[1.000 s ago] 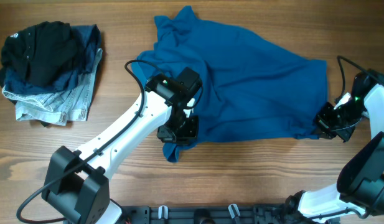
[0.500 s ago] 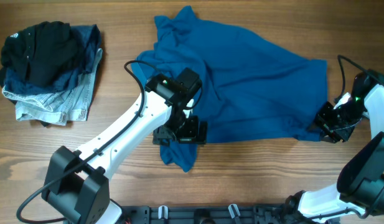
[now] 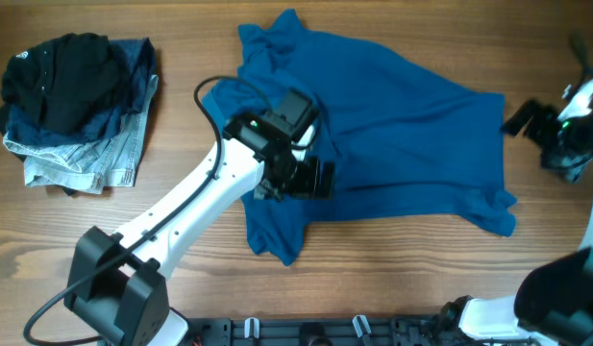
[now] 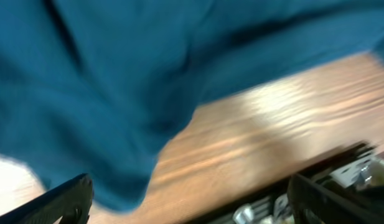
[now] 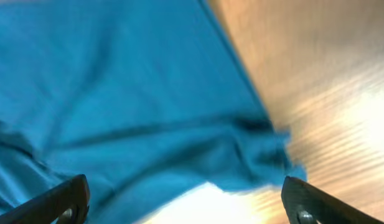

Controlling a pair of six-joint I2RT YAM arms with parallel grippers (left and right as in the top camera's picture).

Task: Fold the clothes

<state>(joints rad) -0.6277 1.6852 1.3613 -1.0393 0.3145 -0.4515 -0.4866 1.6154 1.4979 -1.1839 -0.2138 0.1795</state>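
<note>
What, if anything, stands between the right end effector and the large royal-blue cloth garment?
Nothing visible does. The open right end effector hangs beside the right edge of the large royal-blue cloth garment; the wrist view shows the cloth unobstructed.

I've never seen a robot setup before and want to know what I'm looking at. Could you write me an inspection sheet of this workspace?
Surface: wooden table, bare wood showing between the things.
Job's things: blue garment spread across the middle, wrinkled, not folded.
Clutter: black garment piled on jeans at the left side.
Grippers: left gripper open, over the blue garment's near left part; right gripper open, beside its right edge, holding nothing.
Cables: black cable loops up from the left arm.
Surroundings: black rail along the near edge; nothing else seen.
</note>
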